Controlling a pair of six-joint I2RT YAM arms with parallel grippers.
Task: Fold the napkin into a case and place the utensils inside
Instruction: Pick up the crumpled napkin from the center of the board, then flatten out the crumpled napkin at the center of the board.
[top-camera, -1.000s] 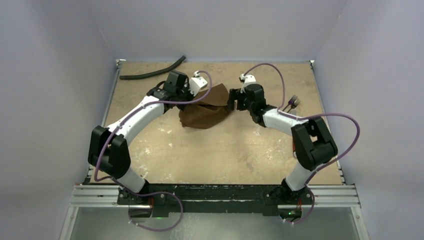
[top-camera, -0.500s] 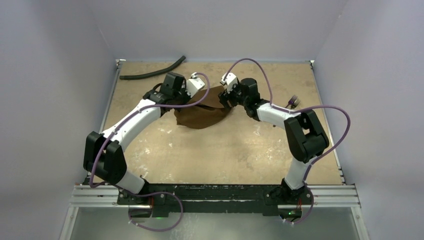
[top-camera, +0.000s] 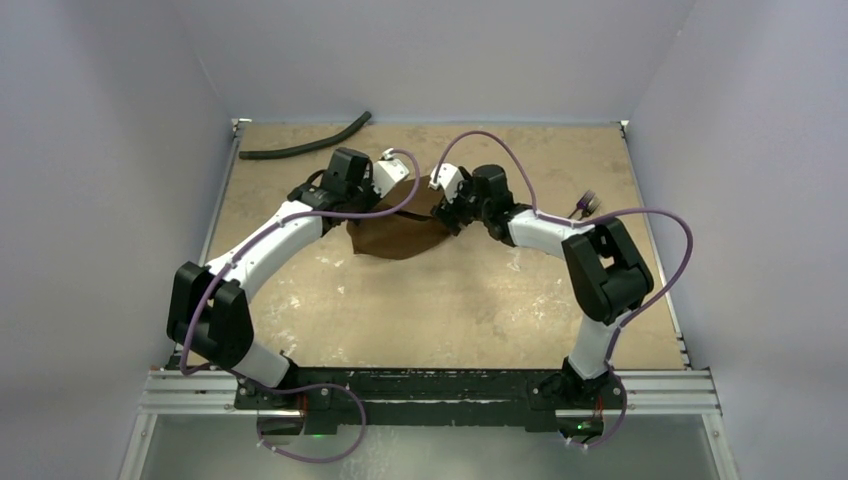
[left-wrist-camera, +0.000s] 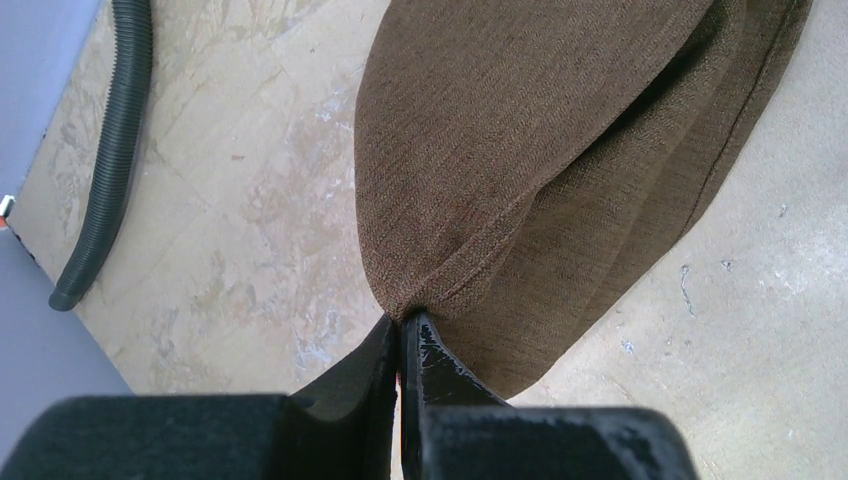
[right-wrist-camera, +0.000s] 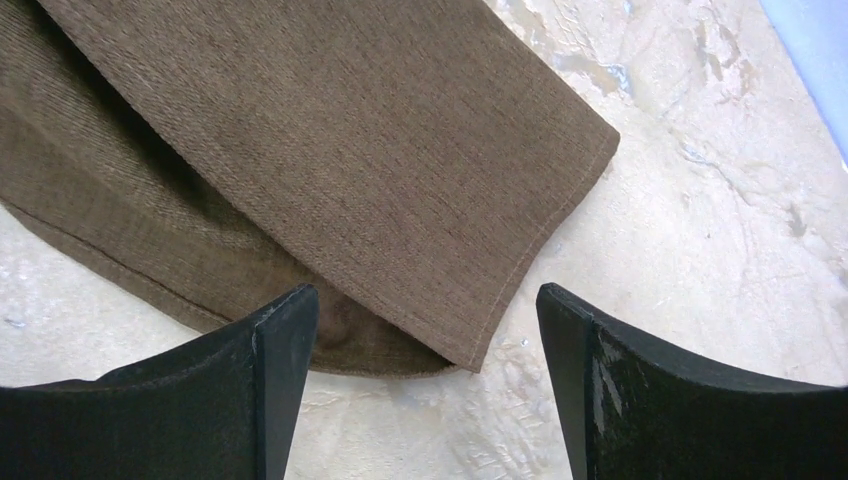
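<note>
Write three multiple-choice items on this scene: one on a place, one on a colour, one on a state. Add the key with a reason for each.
1. Where does the black hose lie on the table?
A. near right edge
B. far left corner
C. centre

2. What colour is the napkin?
A. white
B. green
C. brown

3. How is the left gripper?
A. shut on the napkin's edge
B. wide open
C. shut on a fork

Key:
1 B: the top view shows it along the far left corner.
2 C: every view shows brown fabric.
3 A: the left wrist view shows its jaws pinched together on the hem.
</note>
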